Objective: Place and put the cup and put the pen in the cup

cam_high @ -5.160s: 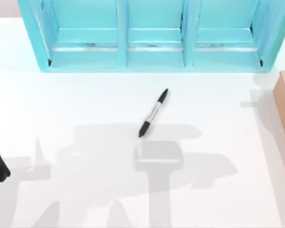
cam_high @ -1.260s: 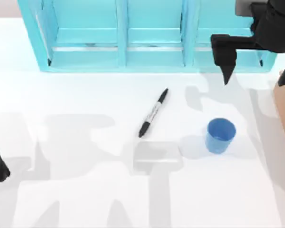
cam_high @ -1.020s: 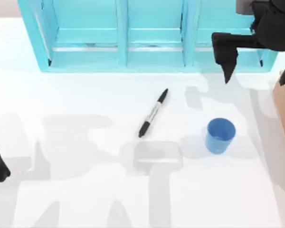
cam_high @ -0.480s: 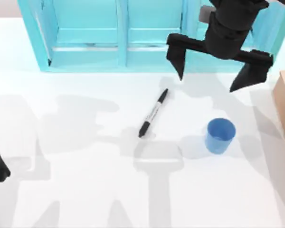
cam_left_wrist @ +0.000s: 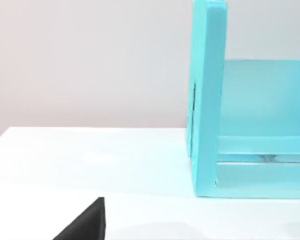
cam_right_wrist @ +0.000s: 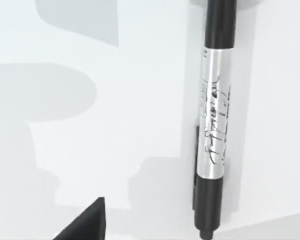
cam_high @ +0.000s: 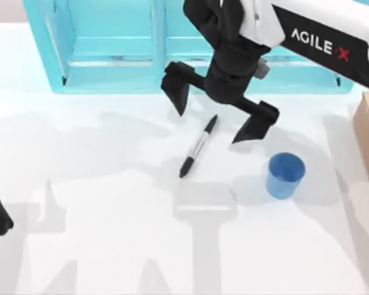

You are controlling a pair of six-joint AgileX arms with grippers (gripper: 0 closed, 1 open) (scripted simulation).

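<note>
Now our right pincer (cam_high: 216,114) hangs spread wide above the pen's (cam_high: 198,146) upper end; the pen lies flat on the bench (cam_high: 98,246), the cup (cam_high: 285,175) upright just right of it. Our left arm stays parked at the bench's left edge.

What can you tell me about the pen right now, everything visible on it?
The pen is a slim black marker with a grey-white barrel bearing fine black print; both ends are black. It lies flat on the white table, slanted, its upper end toward the turquoise shelf, left of the blue cup and apart from it. Nothing grips it: the right tool hangs open above its upper end, one finger on either side.
</note>
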